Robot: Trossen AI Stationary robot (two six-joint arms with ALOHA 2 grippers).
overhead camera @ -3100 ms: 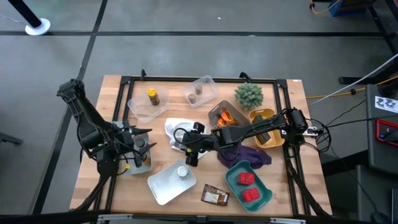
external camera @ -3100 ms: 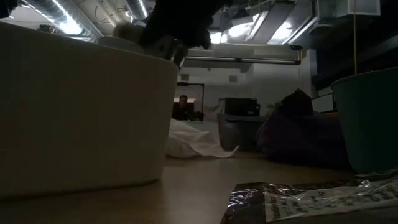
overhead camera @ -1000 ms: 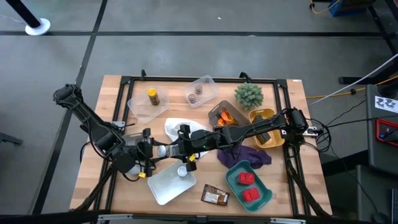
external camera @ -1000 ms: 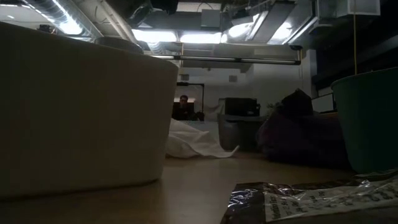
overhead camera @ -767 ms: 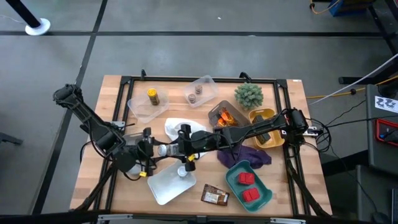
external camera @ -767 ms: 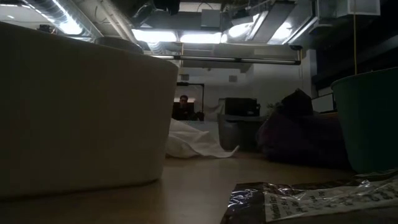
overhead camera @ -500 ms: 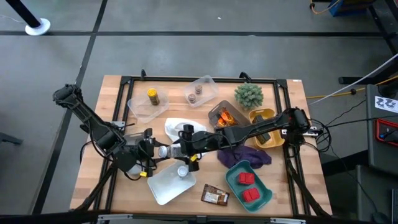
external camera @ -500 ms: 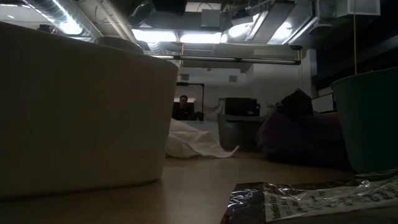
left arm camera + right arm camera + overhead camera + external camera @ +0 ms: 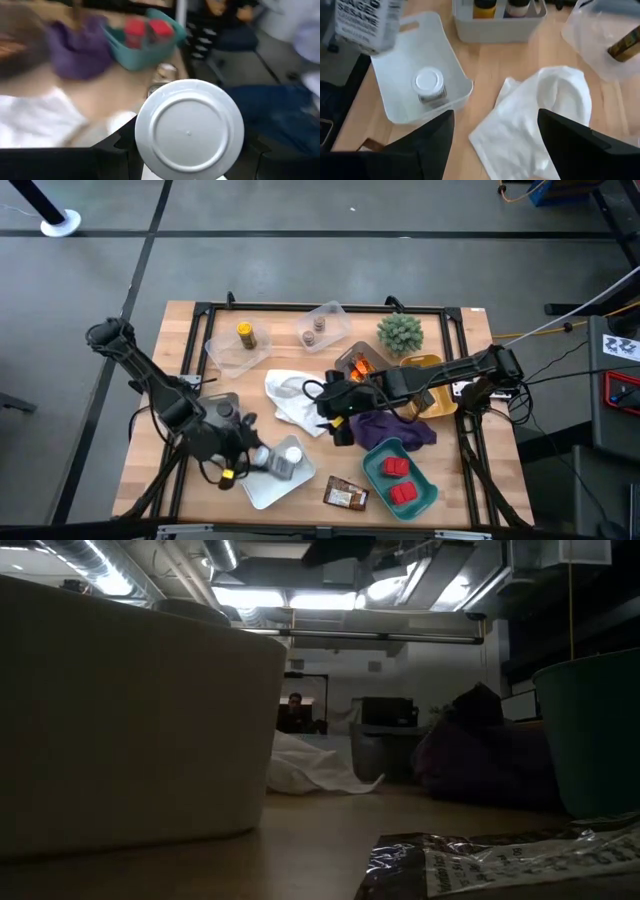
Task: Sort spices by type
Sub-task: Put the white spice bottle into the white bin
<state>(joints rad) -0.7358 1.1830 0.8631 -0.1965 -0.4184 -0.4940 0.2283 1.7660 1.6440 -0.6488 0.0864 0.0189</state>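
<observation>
My left gripper (image 9: 268, 464) is shut on a grey, white-capped sesame jar (image 9: 189, 132) above the white tray (image 9: 250, 485) at the table's near side. The right wrist view shows the jar's label (image 9: 367, 25). A second white-capped jar (image 9: 293, 453) stands upright in that tray (image 9: 395, 65). My right gripper (image 9: 335, 412) hangs open over the white cloth (image 9: 540, 100) at mid-table and touches nothing. A flat brown packet (image 9: 346, 496) lies near the table's near edge, beside the teal tray (image 9: 425, 500) with two red boxes (image 9: 398, 467). My left gripper pinches the sesame jar by its body below the cap, one finger (image 9: 120, 147) on each side. The white cap (image 9: 189, 132) faces the wrist camera and hides the contact. The jar is lifted clear over the white tray.
A grey bin (image 9: 222, 408) with jars stands by the left arm. At the far side, clear trays hold a yellow-capped jar (image 9: 245, 334) and two small brownish jars. A green plant (image 9: 400, 333), grey-brown tray with orange things in it, yellow tray (image 9: 425, 395) and purple cloth (image 9: 390, 430) lie right. A person (image 9: 293, 710) sits far behind.
Both grippers met at the jar above the table's middle. My right gripper has since drawn back toward the table's right, leaving the jar with my left gripper. My left gripper has carried it toward the near edge, over the white tray.
</observation>
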